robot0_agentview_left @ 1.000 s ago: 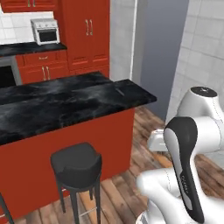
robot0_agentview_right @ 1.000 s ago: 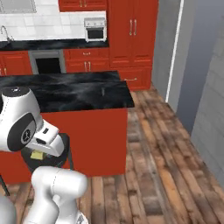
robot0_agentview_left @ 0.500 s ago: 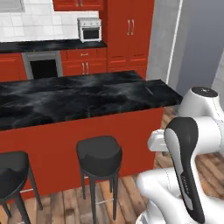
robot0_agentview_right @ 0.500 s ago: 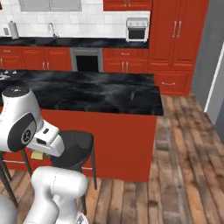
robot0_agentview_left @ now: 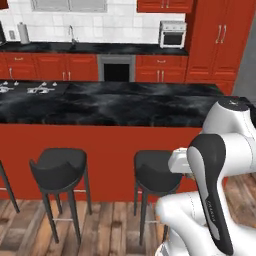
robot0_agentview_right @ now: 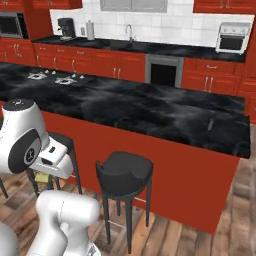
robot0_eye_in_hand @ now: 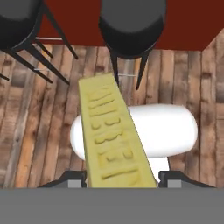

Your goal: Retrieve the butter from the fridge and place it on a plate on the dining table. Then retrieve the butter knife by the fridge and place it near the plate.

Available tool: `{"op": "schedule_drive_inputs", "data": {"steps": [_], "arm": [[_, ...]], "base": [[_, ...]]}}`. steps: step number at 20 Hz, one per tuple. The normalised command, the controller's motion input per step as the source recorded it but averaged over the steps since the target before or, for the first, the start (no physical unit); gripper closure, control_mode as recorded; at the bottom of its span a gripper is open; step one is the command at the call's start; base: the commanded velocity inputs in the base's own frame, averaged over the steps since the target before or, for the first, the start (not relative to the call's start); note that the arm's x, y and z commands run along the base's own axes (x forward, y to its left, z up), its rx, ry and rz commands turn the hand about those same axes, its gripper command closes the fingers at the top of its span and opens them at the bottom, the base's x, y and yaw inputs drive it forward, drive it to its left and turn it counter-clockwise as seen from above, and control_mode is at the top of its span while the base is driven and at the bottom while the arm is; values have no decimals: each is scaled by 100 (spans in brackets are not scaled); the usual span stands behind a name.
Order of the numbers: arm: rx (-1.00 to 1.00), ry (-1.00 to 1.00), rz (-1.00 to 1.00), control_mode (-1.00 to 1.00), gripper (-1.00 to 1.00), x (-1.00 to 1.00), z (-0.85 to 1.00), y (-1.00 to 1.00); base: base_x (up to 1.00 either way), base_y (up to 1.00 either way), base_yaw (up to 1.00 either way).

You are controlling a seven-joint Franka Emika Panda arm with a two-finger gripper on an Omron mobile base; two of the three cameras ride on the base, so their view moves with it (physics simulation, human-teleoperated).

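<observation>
A yellow butter (robot0_eye_in_hand: 113, 135) stick sits clamped between the tool's (robot0_eye_in_hand: 120, 178) two dark fingertips above the wooden floor (robot0_eye_in_hand: 30, 118), with black stools (robot0_eye_in_hand: 132, 24) ahead, then the red-sided, black marble bench (robot0_agentview_left: 120, 107).
</observation>
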Motion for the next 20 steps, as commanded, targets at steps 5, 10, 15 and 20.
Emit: {"op": "schedule_drive_inputs", "data": {"steps": [5, 10, 15, 20], "arm": [[0, 0, 0, 100, 100, 0, 0, 0], [0, 0, 0, 100, 100, 0, 0, 0], [0, 0, 0, 100, 100, 0, 0, 0], [0, 0, 0, 100, 100, 0, 0, 0]], "base": [[16, 37, 50], [38, 52, 21], [69, 68, -2], [53, 78, -16]]}}
